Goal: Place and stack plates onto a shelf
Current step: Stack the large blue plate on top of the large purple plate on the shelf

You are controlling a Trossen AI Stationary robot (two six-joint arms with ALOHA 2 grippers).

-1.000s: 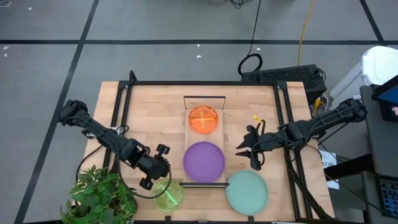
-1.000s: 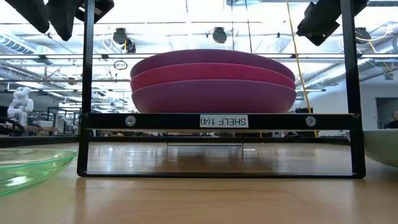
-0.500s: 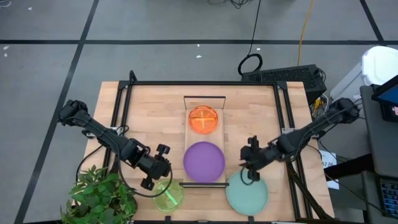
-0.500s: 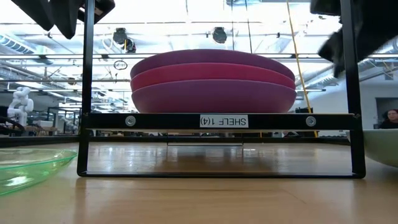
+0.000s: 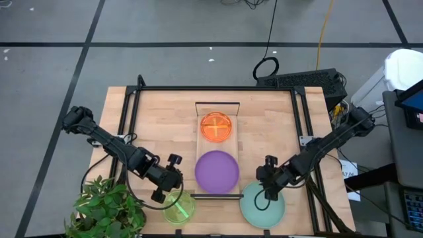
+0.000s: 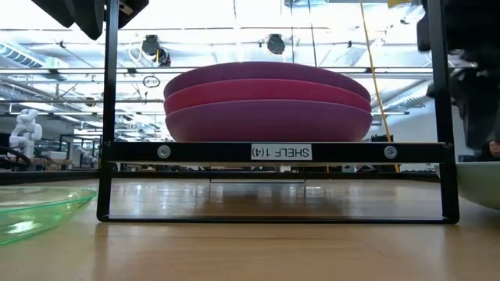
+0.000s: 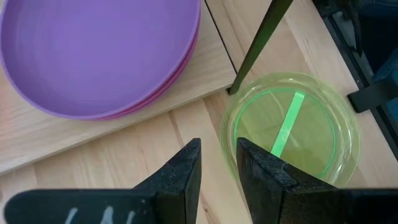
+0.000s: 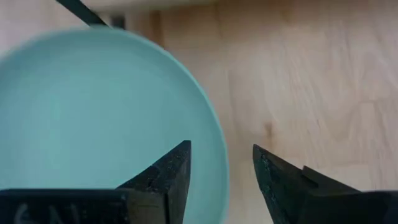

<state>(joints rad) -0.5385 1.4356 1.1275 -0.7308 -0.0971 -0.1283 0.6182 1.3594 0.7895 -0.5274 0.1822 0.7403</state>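
Note:
The shelf (image 5: pixel 218 108) lies along the table's middle. A translucent orange plate (image 5: pixel 216 125) rests at its far end, and a stack of purple and magenta plates (image 5: pixel 217 170) (image 6: pixel 267 100) at its near end. A neon green plate (image 5: pixel 178 207) (image 7: pixel 291 127) lies on the table near the shelf's near left corner, and a pale teal plate (image 5: pixel 262 204) (image 8: pixel 93 118) near its right. My left gripper (image 5: pixel 169 192) (image 7: pixel 217 155) hovers open over the green plate's rim. My right gripper (image 5: pixel 266 194) (image 8: pixel 222 155) is open, with a finger on either side of the teal plate's rim.
A potted plant (image 5: pixel 106 208) stands at the near left corner beside my left arm. A black frame (image 5: pixel 211 88) runs round the table top, and its uprights (image 6: pixel 107 109) flank the shelf. Bare wood lies on both sides of the shelf.
My right gripper has dropped and swung toward the table's near edge, from beside the shelf down onto the teal plate's far rim, tipping more steeply downward. My left gripper has kept its place over the green plate. No plate has moved.

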